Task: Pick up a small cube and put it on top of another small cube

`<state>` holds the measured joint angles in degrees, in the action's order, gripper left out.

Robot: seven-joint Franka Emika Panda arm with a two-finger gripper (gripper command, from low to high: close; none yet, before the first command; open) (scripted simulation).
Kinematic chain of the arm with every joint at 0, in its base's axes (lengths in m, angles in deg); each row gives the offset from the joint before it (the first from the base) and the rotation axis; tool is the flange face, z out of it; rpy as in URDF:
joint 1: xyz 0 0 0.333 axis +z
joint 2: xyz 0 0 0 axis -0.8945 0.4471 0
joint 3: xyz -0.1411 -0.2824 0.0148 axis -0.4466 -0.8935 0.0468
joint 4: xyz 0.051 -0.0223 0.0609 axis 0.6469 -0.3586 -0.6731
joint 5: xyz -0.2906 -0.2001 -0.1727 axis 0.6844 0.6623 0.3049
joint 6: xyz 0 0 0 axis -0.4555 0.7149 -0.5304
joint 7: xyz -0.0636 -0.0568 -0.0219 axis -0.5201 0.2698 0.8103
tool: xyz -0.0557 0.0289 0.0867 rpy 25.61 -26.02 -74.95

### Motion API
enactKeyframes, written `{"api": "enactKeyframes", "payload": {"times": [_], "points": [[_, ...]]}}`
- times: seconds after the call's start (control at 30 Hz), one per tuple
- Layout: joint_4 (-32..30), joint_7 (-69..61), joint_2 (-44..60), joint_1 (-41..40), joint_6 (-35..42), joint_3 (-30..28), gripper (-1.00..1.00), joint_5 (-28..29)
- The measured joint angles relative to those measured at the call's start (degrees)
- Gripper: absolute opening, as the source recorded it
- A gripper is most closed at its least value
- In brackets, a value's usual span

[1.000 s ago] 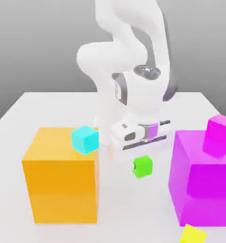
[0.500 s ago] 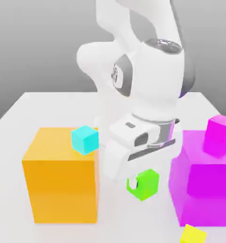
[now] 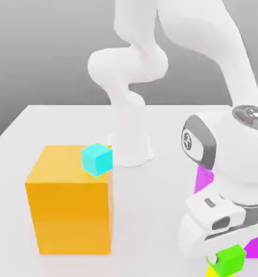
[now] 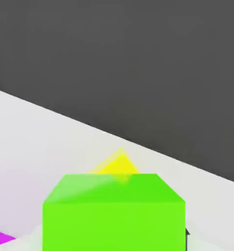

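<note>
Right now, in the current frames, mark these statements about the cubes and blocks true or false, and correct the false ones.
1. The green cube is directly under the gripper in the exterior view. True.
2. The cyan cube lies on the white table. False: it sits on the orange block, at its top edge.
3. In the hand view, part of the yellow cube shows just behind the green cube. True.
4. The orange block stands at the exterior view's right. False: it stands at the left.
5. The arm hides much of the magenta block in the exterior view. True.
</note>
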<state>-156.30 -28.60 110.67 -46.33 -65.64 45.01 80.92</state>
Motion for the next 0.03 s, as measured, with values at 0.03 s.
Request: {"api": "enactKeyframes", "payload": {"times": [0.03], "points": [[0.0, 0.0, 0.0, 0.0, 0.0, 0.0, 1.00, 0.0]]}}
